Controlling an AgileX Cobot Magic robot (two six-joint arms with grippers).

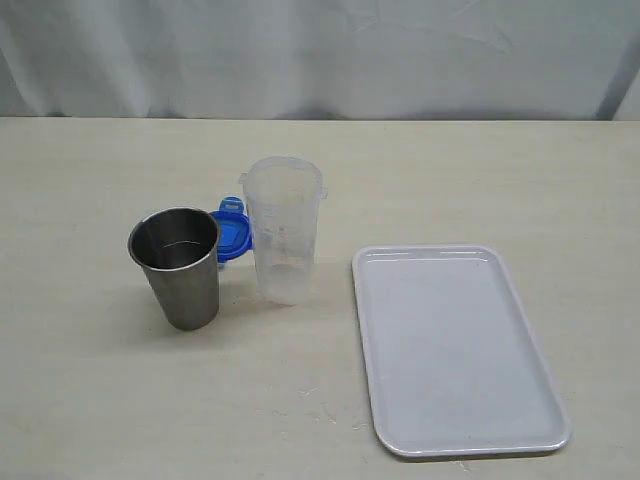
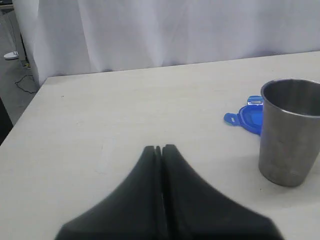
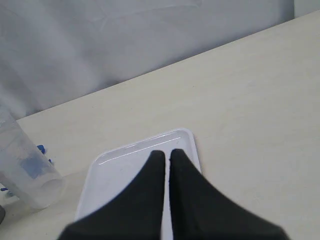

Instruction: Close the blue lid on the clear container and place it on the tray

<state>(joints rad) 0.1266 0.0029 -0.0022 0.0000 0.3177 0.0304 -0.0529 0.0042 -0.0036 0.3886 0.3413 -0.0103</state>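
Placement: the blue lid (image 1: 232, 232) lies flat on the tabletop (image 1: 90, 400) behind the steel cup (image 1: 177, 265), just beside the upright, uncapped clear container (image 1: 283, 230), which stands near the tray (image 1: 455, 350). Left gripper (image 2: 158, 148) and right gripper (image 3: 164, 152), both clenched and empty, differ in reach: the left looks nearer the lid, the right hangs over the tray. Left wrist view shows the lid half hidden by the cup; only the exterior and right wrist views show all three task items.

Staged lab or test-bench setup, pale wood-grain table (image 1: 100, 400), plain white cloth backdrop (image 1: 320, 50) hung behind it, loose cable (image 2: 24, 86) on grey floor (image 2: 11, 102) beside table edge.
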